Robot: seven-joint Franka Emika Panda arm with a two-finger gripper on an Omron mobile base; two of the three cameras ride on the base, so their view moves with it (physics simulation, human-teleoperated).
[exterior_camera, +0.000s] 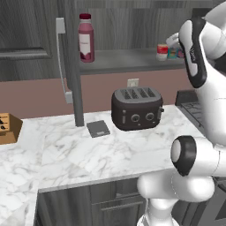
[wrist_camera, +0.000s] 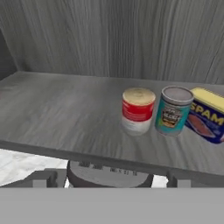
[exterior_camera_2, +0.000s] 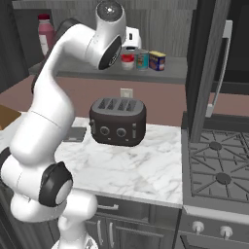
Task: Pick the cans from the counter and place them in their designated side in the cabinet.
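Fingertips (wrist_camera: 43, 178) low in the hand view, spread wide and holding nothing, just short of the shelf (wrist_camera: 65, 118) edge. Beyond them, red can (wrist_camera: 138, 110) and teal can (wrist_camera: 173, 110) upright side by side on the cabinet (wrist_camera: 109, 39) shelf, blue tin (wrist_camera: 205, 114) touching or just beside the teal one. Bottle (exterior_camera: 85, 37) well apart at the shelf's other end. Toaster (exterior_camera: 136, 107) and a flat grey slab (exterior_camera: 98, 128) on the counter (exterior_camera: 75, 150), no cans. Judged: placing done, release step; next, pull back straight without nudging the cans.
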